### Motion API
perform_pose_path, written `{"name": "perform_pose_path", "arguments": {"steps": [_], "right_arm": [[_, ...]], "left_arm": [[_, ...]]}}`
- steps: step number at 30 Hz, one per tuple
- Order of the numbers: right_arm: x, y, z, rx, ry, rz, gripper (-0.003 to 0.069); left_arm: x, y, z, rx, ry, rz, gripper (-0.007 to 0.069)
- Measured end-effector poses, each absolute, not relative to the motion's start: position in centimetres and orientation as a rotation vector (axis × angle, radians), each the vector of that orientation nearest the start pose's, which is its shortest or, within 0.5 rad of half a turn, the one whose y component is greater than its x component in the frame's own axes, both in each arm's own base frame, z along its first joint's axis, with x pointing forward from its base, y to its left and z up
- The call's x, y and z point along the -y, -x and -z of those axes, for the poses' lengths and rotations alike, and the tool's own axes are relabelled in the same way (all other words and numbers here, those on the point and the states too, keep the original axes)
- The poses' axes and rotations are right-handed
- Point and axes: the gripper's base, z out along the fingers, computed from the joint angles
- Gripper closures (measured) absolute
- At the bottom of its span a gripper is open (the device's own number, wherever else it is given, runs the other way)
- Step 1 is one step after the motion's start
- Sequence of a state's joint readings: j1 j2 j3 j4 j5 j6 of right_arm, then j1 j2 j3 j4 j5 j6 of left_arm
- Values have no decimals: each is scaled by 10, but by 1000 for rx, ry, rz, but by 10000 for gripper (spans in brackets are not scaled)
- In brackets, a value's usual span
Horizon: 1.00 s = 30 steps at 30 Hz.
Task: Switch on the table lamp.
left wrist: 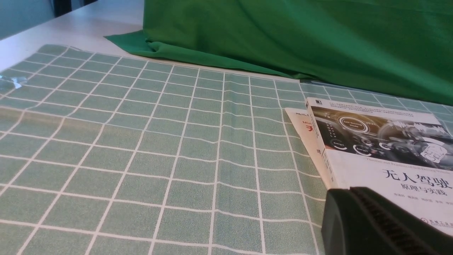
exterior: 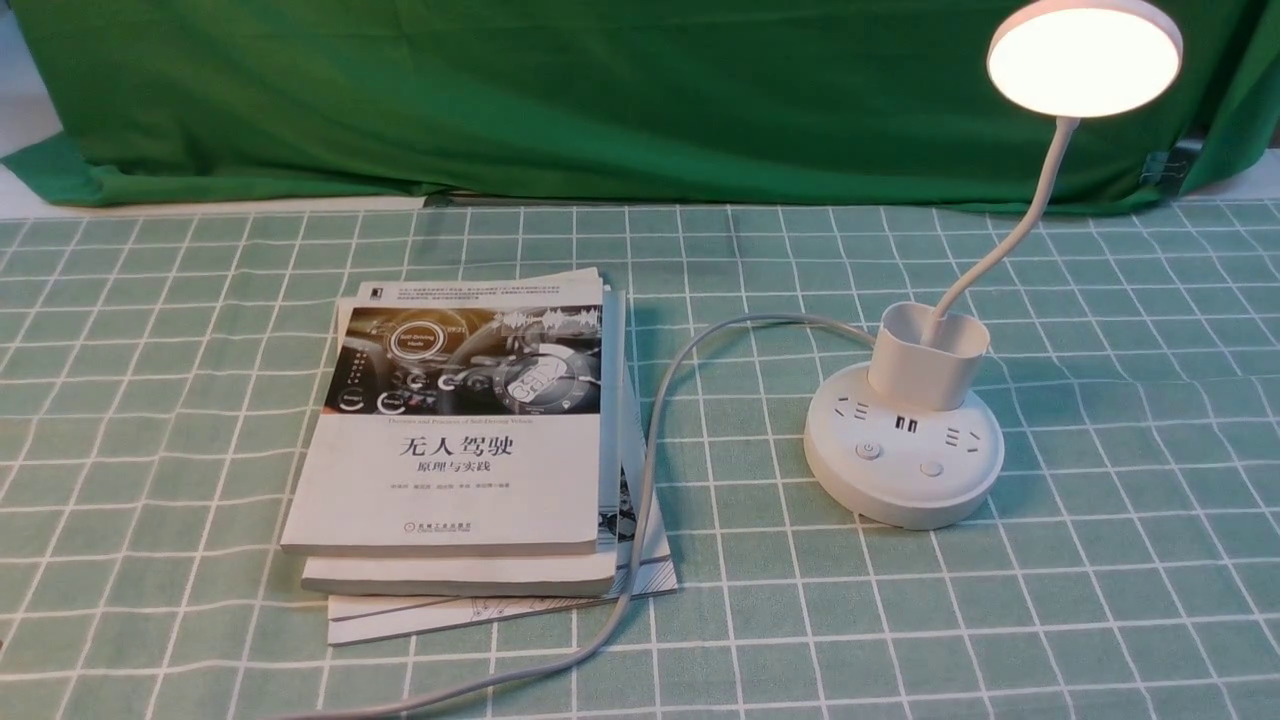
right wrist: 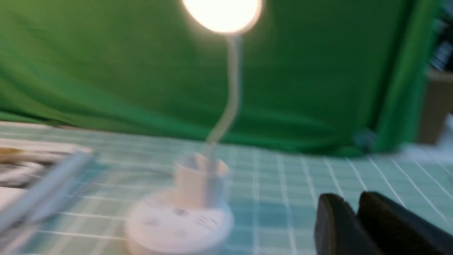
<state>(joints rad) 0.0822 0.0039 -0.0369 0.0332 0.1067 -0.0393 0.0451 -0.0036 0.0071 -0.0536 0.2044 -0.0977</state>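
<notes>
The white table lamp [exterior: 903, 455] stands at the right of the table, and its disc head [exterior: 1084, 58] glows. A bendy neck [exterior: 1005, 232] rises from the cup-shaped holder [exterior: 926, 358]. The round base carries sockets and two buttons [exterior: 868, 451]. Neither gripper shows in the front view. In the blurred right wrist view the lamp [right wrist: 180, 221] is lit, and my right gripper [right wrist: 348, 200] sits shut and apart from its base, holding nothing. My left gripper [left wrist: 350, 190] is shut and empty, held back from the books.
A stack of books [exterior: 470, 440] lies left of the lamp on the green checked cloth [exterior: 150, 420]. The lamp's grey cord [exterior: 640, 500] curves past the books' right edge to the front of the table. A green backdrop [exterior: 600, 90] hangs behind.
</notes>
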Motion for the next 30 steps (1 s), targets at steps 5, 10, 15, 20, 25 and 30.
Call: {"name": "perform_pose_path", "arguments": {"steps": [5, 10, 15, 20, 25, 30], "right_arm": [[2, -57, -200, -1605, -78, -30, 487], [2, -57, -195, -1656, -92, -31, 477], [1, -56, -190, -1709, -71, -50, 464], [0, -56, -190, -1715, -61, -62, 451], [0, -56, -190, -1715, -61, -63, 437], [0, -56, -190, -1715, -62, -64, 426]], "left_arm": [[-2, -56, -192, -1685, 157, 88, 603], [-2, -56, -192, -1685, 157, 88, 603], [-2, -56, -192, -1685, 157, 88, 603], [-2, -56, -192, -1685, 157, 88, 603], [-2, -56, -192, -1685, 157, 88, 603], [-2, -56, -192, -1685, 157, 88, 603]]}}
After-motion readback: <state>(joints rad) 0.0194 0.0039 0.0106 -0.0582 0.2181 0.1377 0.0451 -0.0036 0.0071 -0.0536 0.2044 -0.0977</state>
